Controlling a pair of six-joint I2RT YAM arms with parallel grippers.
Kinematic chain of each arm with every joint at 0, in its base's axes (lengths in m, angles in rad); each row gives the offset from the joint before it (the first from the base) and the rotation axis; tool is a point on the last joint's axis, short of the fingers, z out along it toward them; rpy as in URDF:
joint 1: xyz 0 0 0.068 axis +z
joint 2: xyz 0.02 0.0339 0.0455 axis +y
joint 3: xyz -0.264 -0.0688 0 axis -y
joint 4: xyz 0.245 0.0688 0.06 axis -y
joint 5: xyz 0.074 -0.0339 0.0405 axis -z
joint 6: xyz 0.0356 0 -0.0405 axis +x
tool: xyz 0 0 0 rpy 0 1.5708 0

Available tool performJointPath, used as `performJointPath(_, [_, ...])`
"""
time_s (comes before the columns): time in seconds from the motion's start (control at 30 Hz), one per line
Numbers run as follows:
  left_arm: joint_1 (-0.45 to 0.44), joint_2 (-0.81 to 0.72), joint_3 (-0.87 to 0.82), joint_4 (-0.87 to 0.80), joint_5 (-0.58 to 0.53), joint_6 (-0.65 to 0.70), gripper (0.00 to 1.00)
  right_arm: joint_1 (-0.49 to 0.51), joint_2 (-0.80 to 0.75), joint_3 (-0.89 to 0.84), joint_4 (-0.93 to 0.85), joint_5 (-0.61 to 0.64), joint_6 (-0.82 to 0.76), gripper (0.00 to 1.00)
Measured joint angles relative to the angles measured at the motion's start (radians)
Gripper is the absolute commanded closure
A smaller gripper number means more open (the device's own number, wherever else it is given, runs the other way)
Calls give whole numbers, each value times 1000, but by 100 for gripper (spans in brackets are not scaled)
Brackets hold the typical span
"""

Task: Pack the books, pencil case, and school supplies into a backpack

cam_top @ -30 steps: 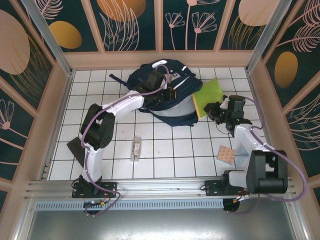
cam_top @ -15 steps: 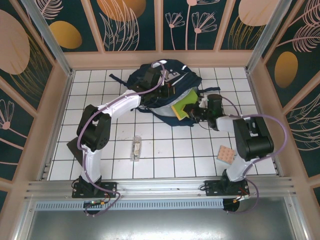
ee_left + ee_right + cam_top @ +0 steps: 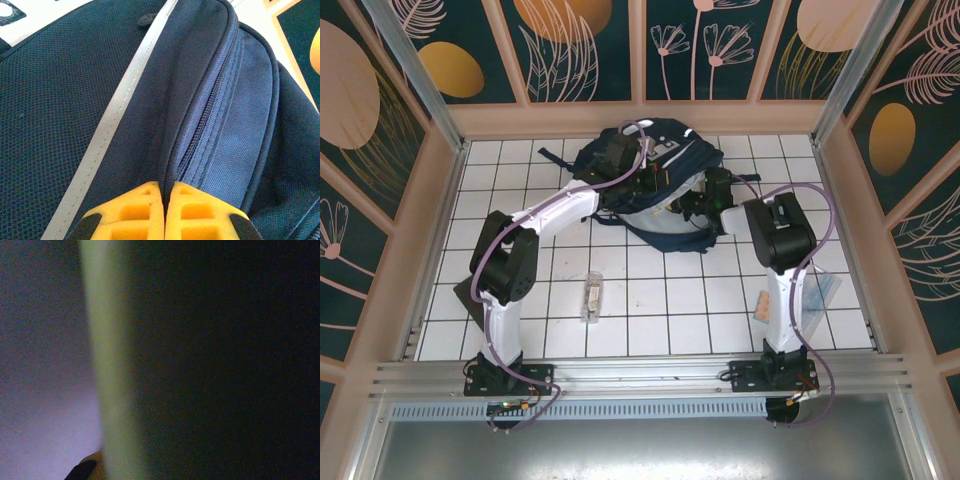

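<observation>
Navy backpack (image 3: 692, 163) lying mouth toward right gripper (image 3: 686, 205), its hold untellable, left gripper (image 3: 164, 200) clamping zipper fold, lime-green book (image 3: 107, 365) edge running upright, blurred.

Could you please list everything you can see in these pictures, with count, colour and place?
backpack: one, navy blue, far middle of the table.
book: one, lime green, blurred, close to the right wrist camera.
box: one, clear, on the tiles near the middle.
pad: one, pinkish tan, beside the right arm.
pouch: one, clear bluish, right of the right arm.
table: one, white tiles.
left gripper: yellow pads, shut on a backpack fold.
right gripper: black, at the backpack's opening; grip unclear.
</observation>
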Motion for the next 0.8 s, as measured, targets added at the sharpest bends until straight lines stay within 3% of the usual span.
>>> performJointPath(0.17, [2,-6,-3,11,-1,-7,100,16,5,56,-45,47,16,50])
performJointPath(0.3, [3,-21,-3,29,-8,-12,100,27,-44,68,-132,106,-11,32])
performJointPath(0.8, [15,-34,-5,42,-16,-21,100,-17,-274,-44,-481,195,-117,26])
